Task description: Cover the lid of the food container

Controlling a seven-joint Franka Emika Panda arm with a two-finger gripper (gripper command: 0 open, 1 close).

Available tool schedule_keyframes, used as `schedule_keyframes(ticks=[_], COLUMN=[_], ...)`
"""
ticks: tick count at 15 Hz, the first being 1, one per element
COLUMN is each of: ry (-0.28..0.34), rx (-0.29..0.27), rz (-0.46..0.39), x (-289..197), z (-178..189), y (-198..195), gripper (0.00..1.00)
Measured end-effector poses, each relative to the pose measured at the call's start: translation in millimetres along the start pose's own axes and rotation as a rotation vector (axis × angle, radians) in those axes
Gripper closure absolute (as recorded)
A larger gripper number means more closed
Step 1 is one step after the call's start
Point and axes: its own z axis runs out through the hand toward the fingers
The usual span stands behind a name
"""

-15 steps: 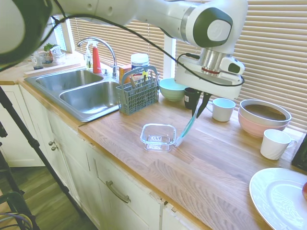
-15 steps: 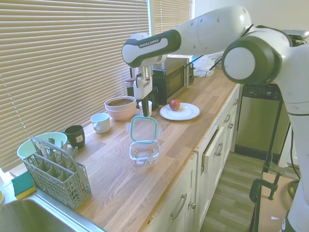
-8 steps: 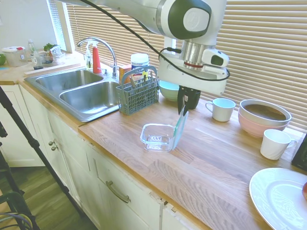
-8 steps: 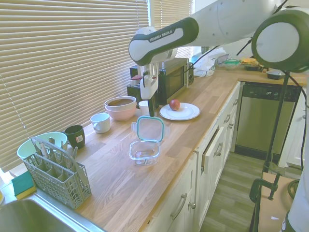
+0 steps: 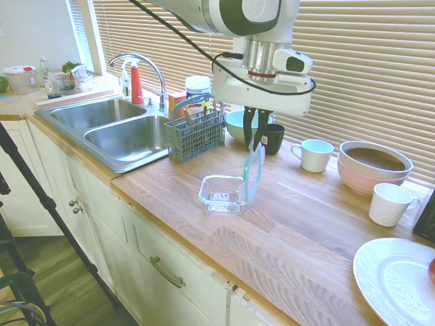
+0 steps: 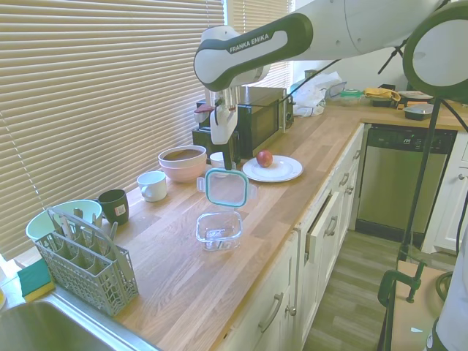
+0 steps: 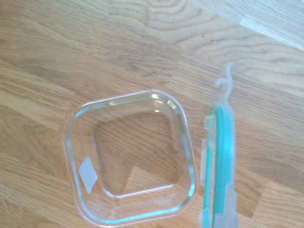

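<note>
I see the jaws clamped on the lid [image 6: 226, 188], which hangs upright on edge. Beneath it, the food container [image 5: 223, 193] sits open-side up on the tabletop [image 5: 306, 224].

Along the counter's [image 5: 292, 231] window edge: teal bowl [image 5: 239, 126], dark mug [image 5: 272, 138], white cup [image 5: 317, 155], pink bowl [image 5: 374, 165] (brown inside). Grey cutlery basket [image 5: 196, 134] at the sink-side end. White plate [image 6: 273, 169] with apple [image 6: 265, 158] near microwave [image 6: 262, 120].

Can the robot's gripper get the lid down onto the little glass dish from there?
Probably yes. The gripper holds the lid on edge beside the open food container, nothing between, though it must tilt flat first.
</note>
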Motion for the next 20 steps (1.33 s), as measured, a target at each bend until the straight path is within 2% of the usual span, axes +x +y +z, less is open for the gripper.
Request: schedule_keyframes(ticks=[4,7,12,20], ry=[0.002,0.002,0.000,0.037], rx=[-0.022,-0.059,-0.129,-0.215], rz=[-0.017,-0.036,-0.065,-0.118], x=[-4.8,-10.8,-34.5,-81.8], z=[2.1,9.2,59.4,101.6], y=[-25.9,-46.9,-93.0,-130.7], gripper=[1.00,1.00,1.00,1.00])
